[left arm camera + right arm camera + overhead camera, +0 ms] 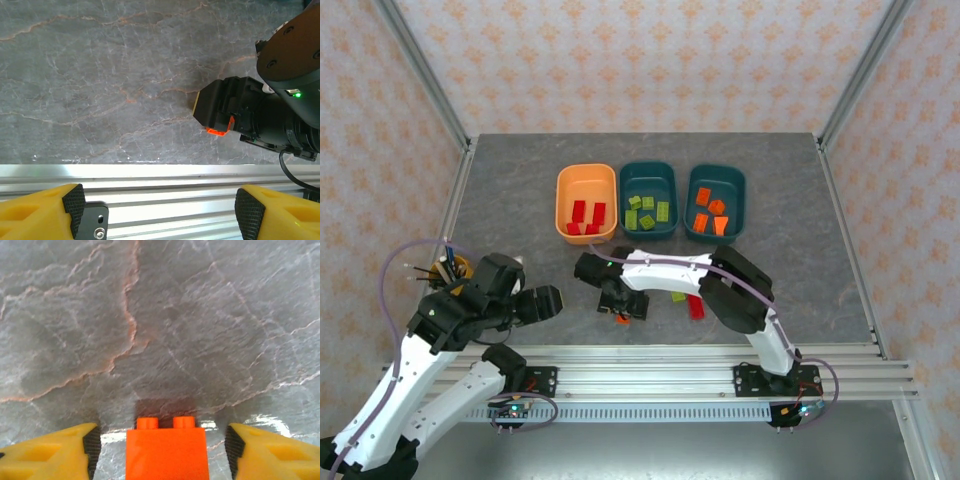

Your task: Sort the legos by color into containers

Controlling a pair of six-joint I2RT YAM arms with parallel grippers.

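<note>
An orange lego (166,452) stands on the table between the fingers of my right gripper (160,447), which is open with a gap on each side of the brick. From above, that gripper (619,306) points down over the orange lego (622,319). A yellow-green lego (678,296) and a red lego (696,306) lie beside the right arm. Red legos fill the light orange container (563,190), yellow-green ones the middle teal container (625,180), orange ones the right teal container (740,185). My left gripper (552,300) hangs open over the table, holding nothing.
A yellow pen cup (450,268) stands at the left beside the left arm. The aluminium rail (650,360) runs along the table's near edge. In the left wrist view the right gripper's black body (260,112) sits over the orange lego (218,131).
</note>
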